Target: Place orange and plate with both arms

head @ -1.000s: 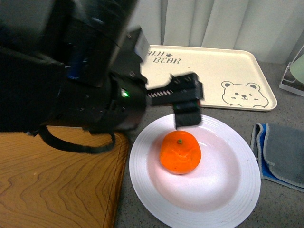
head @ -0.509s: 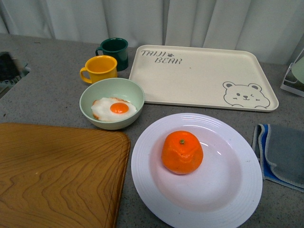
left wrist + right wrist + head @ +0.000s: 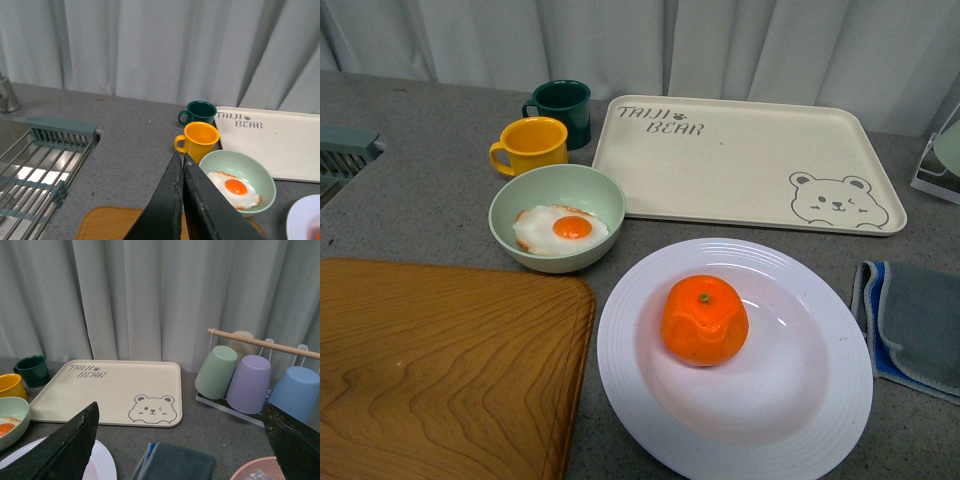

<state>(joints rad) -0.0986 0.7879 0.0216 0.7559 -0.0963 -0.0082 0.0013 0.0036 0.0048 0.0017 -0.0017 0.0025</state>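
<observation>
We see the right gripper (image 3: 180, 412), black fingers (image 3: 65, 450) spread wide apart. Between them sit a cream rectangular bear tray (image 3: 120, 390), the white round plate's rim (image 3: 100, 465) and a grey blue-edged cloth (image 3: 175, 462). Beside the tray is a dark green mug (image 3: 32, 371). Green (image 3: 216, 371), purple (image 3: 248, 382) and blue plastic cups (image 3: 295, 392) lean in a wire rack (image 3: 220, 401).

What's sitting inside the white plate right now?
Only the orange, resting in the well of the plate, green stem dot up. The patch of plate beneath it is covered.

orange (image 3: 704, 320) on plate (image 3: 650, 400) — tray (image 3: 750, 160) behind, board (image 3: 440, 370) left
</observation>
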